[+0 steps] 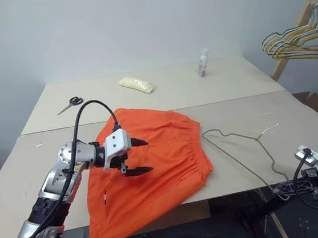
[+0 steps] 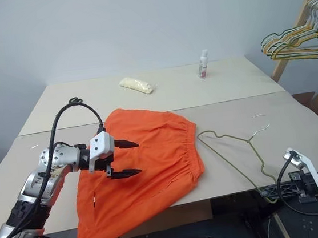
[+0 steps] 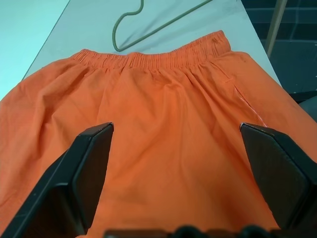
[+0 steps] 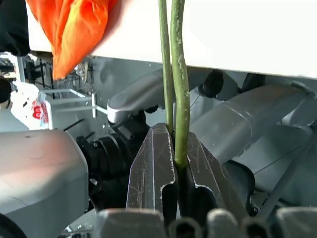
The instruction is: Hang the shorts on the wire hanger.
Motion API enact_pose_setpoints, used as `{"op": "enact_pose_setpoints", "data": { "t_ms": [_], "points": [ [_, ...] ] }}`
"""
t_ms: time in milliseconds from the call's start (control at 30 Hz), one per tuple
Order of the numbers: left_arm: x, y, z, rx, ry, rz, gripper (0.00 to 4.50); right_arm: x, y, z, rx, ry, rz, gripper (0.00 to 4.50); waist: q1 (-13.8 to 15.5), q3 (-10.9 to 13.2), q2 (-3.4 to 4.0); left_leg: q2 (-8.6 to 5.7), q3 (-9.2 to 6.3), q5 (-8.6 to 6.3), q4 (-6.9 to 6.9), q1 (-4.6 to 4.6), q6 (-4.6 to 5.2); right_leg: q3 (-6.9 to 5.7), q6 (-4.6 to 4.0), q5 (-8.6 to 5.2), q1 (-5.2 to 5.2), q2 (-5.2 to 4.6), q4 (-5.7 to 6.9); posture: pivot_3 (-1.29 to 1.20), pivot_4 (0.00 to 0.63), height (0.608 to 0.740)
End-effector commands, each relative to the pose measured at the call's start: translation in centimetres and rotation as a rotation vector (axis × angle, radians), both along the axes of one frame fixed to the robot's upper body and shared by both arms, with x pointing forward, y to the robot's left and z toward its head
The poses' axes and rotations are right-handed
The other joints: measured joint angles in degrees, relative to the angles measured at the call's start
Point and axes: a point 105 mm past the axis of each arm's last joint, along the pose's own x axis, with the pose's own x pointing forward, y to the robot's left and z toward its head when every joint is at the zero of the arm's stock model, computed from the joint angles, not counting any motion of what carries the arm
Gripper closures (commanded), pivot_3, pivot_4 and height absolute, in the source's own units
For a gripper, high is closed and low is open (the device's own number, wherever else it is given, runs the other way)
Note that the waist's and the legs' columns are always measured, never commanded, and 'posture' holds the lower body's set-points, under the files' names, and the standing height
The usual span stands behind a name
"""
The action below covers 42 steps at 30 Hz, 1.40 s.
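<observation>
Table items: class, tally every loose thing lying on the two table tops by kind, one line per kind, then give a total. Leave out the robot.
Shorts, orange: 1
Wire hanger: 1
Scissors: 1
Small bottle: 1
Pale yellow packet: 1
Total: 5

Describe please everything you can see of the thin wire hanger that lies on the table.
The thin olive-grey wire hanger is one bent wire, triangular, with a small pale hook. It lies flat on the beige table, to the right of the orange shorts; one corner reaches their gathered waistband. Its near corner hangs over the table's front edge, where the right gripper is shut on the wire.
</observation>
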Motion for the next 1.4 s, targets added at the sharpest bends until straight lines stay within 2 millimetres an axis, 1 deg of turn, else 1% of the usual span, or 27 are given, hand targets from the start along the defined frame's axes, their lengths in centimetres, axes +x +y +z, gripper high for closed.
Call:
{"op": "enact_pose_setpoints", "data": {
  "t_ms": [33,233,467,567,633,733,800,900,1000,1100,1233,1400],
  "points": [
    [0.0,-0.2,0.8,0.014,-0.062,-0.014,0.09,0.0,1.0,0.7,0.052,-0.013,0.043,4.5,0.0,0.0,0.01,-0.01,0.0,0.0,0.0,0.0,0.0,0.01,0.0,0.0,-0.01,0.0,0.01,0.07,0.0,0.74],
    [0.0,-0.1,0.7,0.017,-0.064,-0.009,0.09,0.2,1.3,0.6,0.072,-0.024,0.039,4.5,0.0,0.0,0.01,-0.01,0.0,0.0,0.0,0.01,0.0,0.01,0.0,0.0,0.0,0.01,0.01,0.08,0.0,0.74],
    [0.1,-0.1,0.3,0.032,-0.07,-0.008,0.09,-0.2,1.9,1.7,0.145,-0.055,0.092,4.5,0.1,0.0,0.01,-0.01,0.0,0.0,0.01,0.0,0.0,0.0,0.0,0.0,0.0,0.0,0.02,0.07,0.0,0.74],
    [0.0,-0.3,0.2,0.028,-0.071,-0.013,0.09,-0.3,2.2,1.3,0.134,-0.034,0.122,4.5,0.0,0.0,0.01,-0.01,0.0,0.0,0.02,0.02,0.0,0.01,0.0,0.0,0.01,-0.01,0.02,0.07,0.0,0.74],
    [0.1,-0.5,0.2,0.027,-0.072,-0.016,0.09,1.1,2.5,0.6,0.128,-0.029,0.105,4.5,-0.5,0.0,-0.01,0.0,0.0,0.0,0.03,0.05,0.0,0.01,0.0,0.0,0.03,0.01,0.03,0.07,0.0,0.74],
    [0.1,-0.7,0.1,0.026,-0.072,-0.017,0.09,2.9,2.8,-0.1,0.118,-0.026,0.074,4.5,-0.8,0.0,-0.02,-0.01,0.12,0.0,0.05,0.17,0.0,0.12,0.0,0.01,0.07,0.04,0.11,0.08,0.0,0.74],
    [0.0,-0.8,0.1,0.026,-0.072,-0.017,0.09,3.6,2.9,-0.4,0.107,-0.03,0.072,4.5,-0.8,0.0,0.0,-0.03,0.11,0.0,0.06,0.16,0.0,0.12,0.0,0.0,0.06,0.03,0.15,0.1,0.0,0.74],
    [-0.2,-0.5,0.1,0.032,-0.073,-0.01,0.09,4.7,3.2,-0.3,0.105,-0.042,0.073,4.5,-0.3,0.0,0.01,-0.04,0.09,0.01,0.13,0.05,-0.01,0.11,0.0,0.0,-0.03,0.01,0.19,0.11,0.0,0.74],
    [-0.3,-0.2,0.0,0.038,-0.073,-0.001,0.09,5.6,3.2,-0.5,0.083,-0.046,0.056,4.5,-0.1,0.0,0.02,-0.04,0.07,0.0,0.26,0.0,0.01,0.1,0.0,0.0,-0.04,-0.01,0.2,0.11,0.0,0.74],
    [-0.2,-0.1,-0.2,0.043,-0.075,0.009,0.09,6.4,3.4,-0.1,0.087,-0.063,0.057,4.5,0.3,0.0,0.02,-0.06,0.05,-0.01,0.31,-0.01,0.01,0.08,0.0,0.0,-0.02,-0.04,0.23,0.12,0.0,0.74],
    [-0.2,-0.4,-0.3,0.039,-0.078,0.009,0.09,6.9,4.5,1.0,0.141,-0.075,0.08,4.5,0.2,0.0,0.03,-0.06,0.02,-0.02,0.31,-0.04,0.02,0.05,0.0,0.0,-0.06,-0.06,0.24,0.11,0.0,0.74],
    [-0.3,-0.8,-0.1,0.016,-0.073,0.002,0.09,7.0,5.3,0.9,0.143,-0.056,0.124,4.5,0.2,0.0,0.03,-0.06,0.01,-0.02,0.31,-0.04,0.02,0.05,0.0,0.0,-0.06,-0.07,0.24,0.12,0.0,0.74]
  ]
}}
